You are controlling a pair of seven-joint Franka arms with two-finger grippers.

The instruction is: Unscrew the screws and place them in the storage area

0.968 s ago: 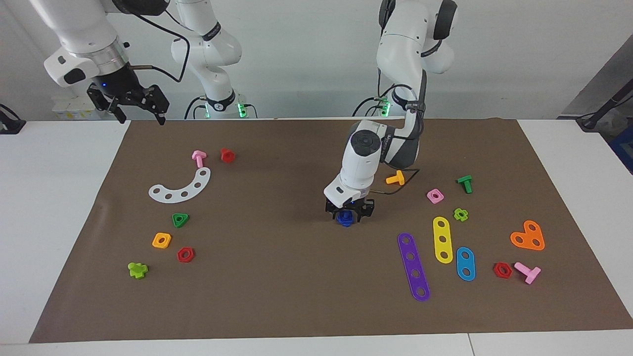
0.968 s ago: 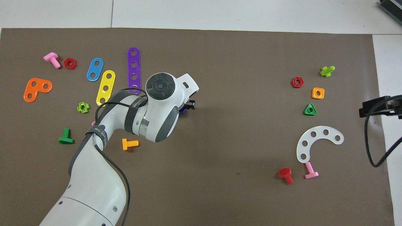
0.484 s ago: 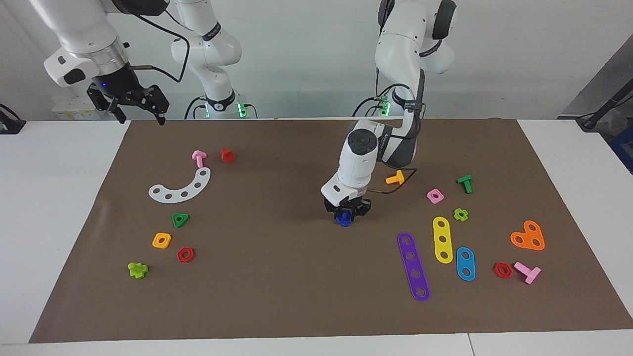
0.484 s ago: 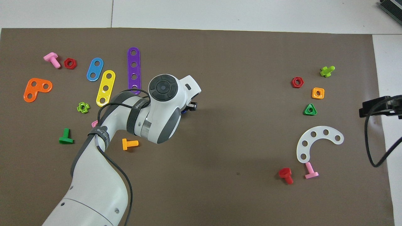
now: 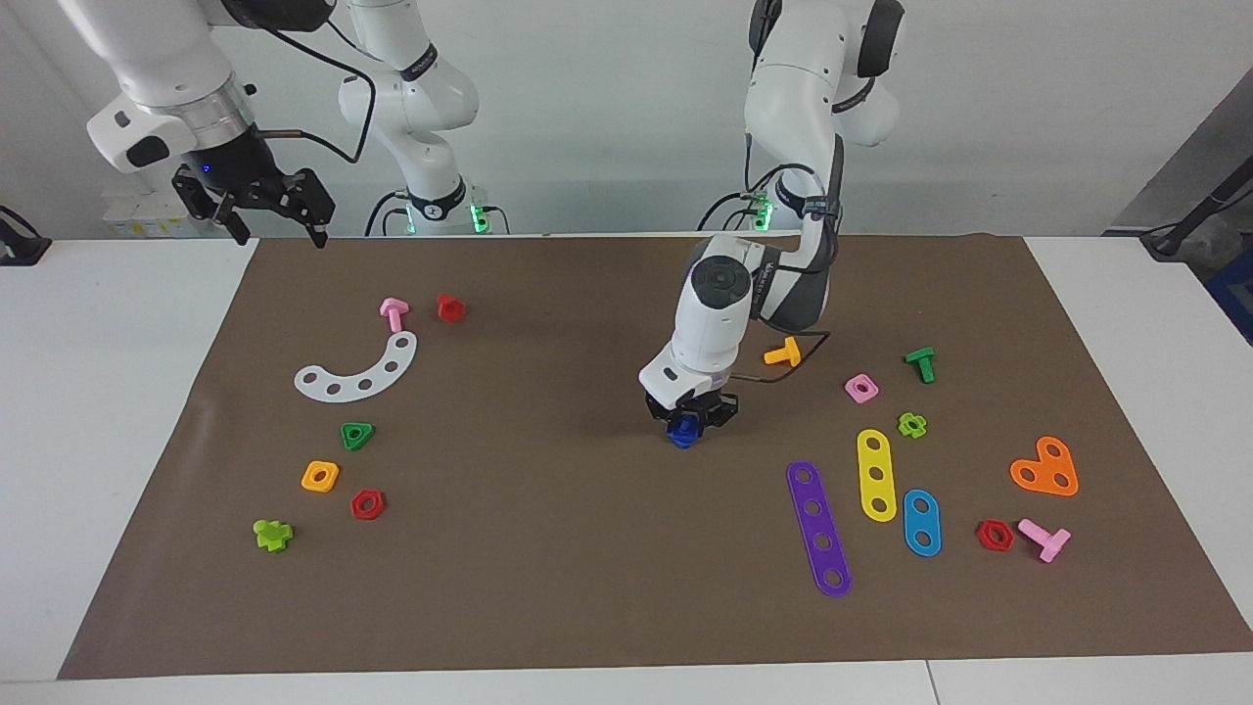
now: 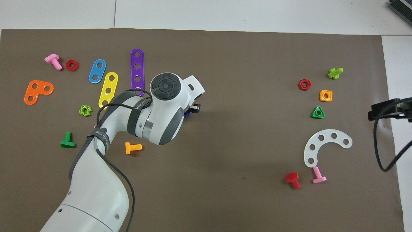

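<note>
The left claw (image 5: 689, 416) is closed tight on the blue screw (image 5: 682, 432), which could slip out if lifted fast, while the right claw (image 5: 264, 211) waits open.

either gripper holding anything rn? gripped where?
Left gripper is shut on the dark-blue screw, low over the middle of the mat; which part it pinches cannot be told. Right gripper holds nothing, open, waiting above the mat's edge.
</note>
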